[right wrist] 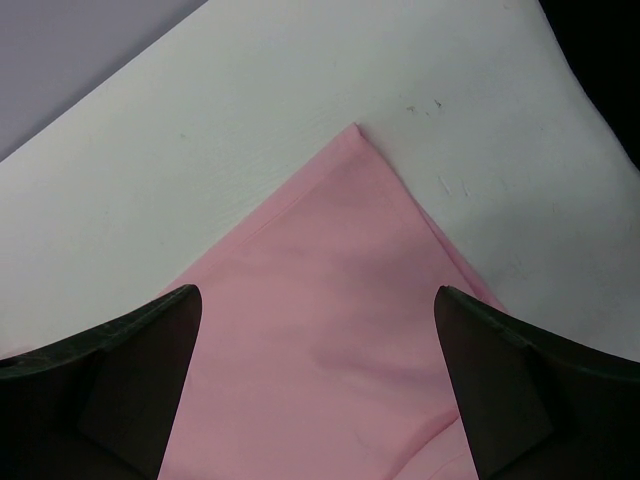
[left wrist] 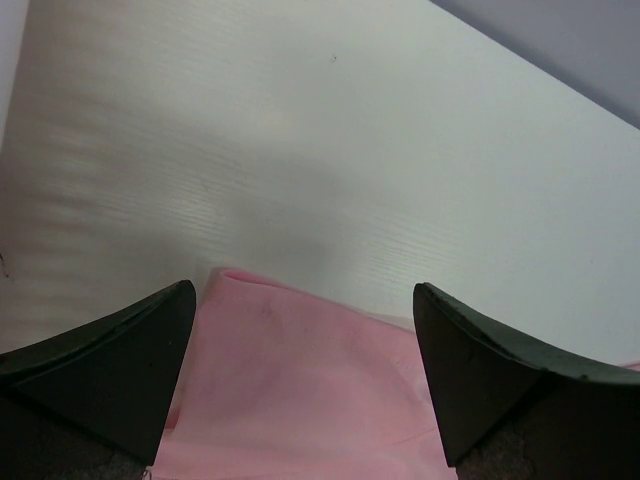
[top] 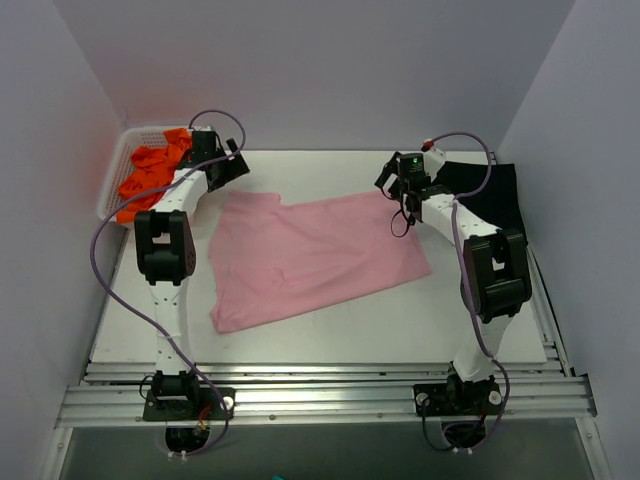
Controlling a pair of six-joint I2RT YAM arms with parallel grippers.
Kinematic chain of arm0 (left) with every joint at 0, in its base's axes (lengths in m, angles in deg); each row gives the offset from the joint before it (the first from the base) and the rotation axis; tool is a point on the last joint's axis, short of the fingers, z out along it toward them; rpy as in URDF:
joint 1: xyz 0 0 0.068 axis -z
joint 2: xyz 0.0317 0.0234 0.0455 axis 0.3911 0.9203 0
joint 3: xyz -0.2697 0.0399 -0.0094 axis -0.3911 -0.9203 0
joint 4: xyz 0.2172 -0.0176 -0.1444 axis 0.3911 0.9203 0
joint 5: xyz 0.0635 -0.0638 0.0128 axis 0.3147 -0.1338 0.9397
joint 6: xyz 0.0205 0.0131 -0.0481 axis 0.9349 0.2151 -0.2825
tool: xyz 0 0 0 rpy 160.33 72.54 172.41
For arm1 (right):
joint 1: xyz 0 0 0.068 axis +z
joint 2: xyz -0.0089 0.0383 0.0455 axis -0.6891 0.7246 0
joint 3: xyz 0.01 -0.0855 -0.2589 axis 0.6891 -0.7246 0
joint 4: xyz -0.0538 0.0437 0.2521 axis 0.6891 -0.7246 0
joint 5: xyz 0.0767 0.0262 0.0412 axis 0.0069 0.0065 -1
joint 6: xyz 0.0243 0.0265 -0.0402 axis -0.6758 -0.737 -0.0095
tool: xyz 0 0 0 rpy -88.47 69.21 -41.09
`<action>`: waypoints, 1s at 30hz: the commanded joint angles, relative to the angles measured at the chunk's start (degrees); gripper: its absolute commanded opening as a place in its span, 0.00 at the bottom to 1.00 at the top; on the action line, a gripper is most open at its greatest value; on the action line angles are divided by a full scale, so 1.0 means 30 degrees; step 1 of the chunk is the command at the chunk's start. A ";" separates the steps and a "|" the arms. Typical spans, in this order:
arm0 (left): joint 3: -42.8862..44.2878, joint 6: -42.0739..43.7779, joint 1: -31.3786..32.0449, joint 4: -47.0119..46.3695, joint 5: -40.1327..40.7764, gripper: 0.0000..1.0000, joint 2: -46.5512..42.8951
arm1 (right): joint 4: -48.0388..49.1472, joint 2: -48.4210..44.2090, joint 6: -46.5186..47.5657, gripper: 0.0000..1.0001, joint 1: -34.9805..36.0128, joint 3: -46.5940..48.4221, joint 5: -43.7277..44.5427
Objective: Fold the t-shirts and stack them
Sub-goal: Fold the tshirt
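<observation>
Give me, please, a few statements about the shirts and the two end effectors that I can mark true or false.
1. The pink t-shirt lies flat on the table. True.
2. The left end effector is shut on the pink t-shirt. False: its jaws stand open over a corner of the shirt and hold nothing.
3. The orange t-shirts sit in the white basket at the far left. True.
4. The black t-shirt lies on top of the pink one. False: it lies at the table's far right, with bare table between them in the right wrist view.
5. The right end effector is open above a pink corner. True.
</observation>
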 commanded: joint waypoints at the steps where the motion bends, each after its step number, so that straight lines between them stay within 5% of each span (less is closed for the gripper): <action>1: -0.0271 0.0062 -0.0305 0.0874 0.1044 1.00 0.0164 | 0.0643 0.0311 -0.0194 0.97 -0.0323 -0.0224 -0.0418; 7: -0.0423 -0.0319 -0.0130 0.2156 0.3064 0.94 0.0133 | 0.0996 0.0019 -0.0253 0.97 -0.0732 -0.1015 -0.0946; 13: 0.3904 -0.0261 0.0484 0.7132 0.4998 0.92 0.2475 | 0.1259 -0.0889 -0.0341 0.97 -0.1143 -0.1894 -0.1239; 23: 0.6927 -0.0202 0.0925 0.9983 0.4884 0.88 0.4380 | 0.1582 -0.1418 -0.0546 0.97 -0.1934 -0.2685 -0.1912; 30: 0.9334 -0.0232 0.0984 1.1714 0.4884 0.71 0.6080 | 0.1904 -0.1594 -0.0575 0.97 -0.2227 -0.3096 -0.2235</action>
